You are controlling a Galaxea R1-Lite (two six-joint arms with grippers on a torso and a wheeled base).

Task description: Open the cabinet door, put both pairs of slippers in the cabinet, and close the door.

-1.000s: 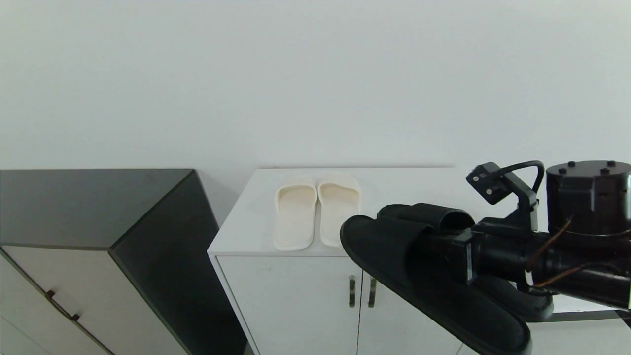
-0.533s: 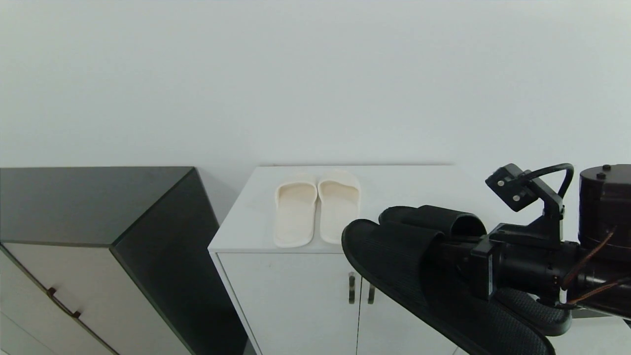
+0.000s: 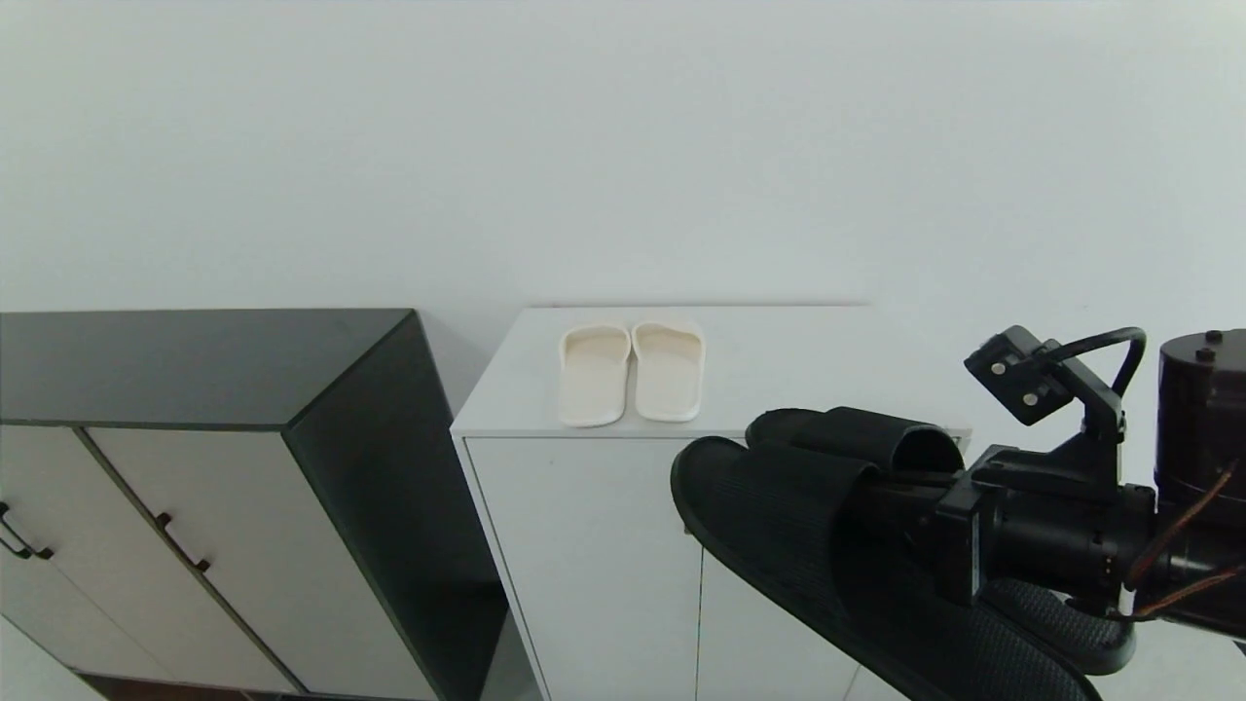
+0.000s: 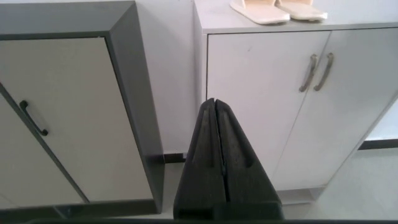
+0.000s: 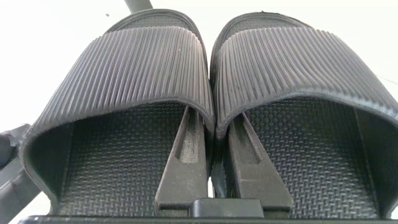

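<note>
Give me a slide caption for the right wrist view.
Right gripper clamps the black slippers together, one finger inside each.

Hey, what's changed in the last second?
The whole head view shifted, so the camera moved: the dark cabinet and white cabinet now look farther off. The right tool still holds the black slippers; the white slippers stay on top, doors shut.

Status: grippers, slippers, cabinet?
Left gripper shut, empty. Right gripper shut on black ribbed rubber slippers. Cream moulded slippers on white two-door cabinet top. Doors closed, not yet opened.
</note>
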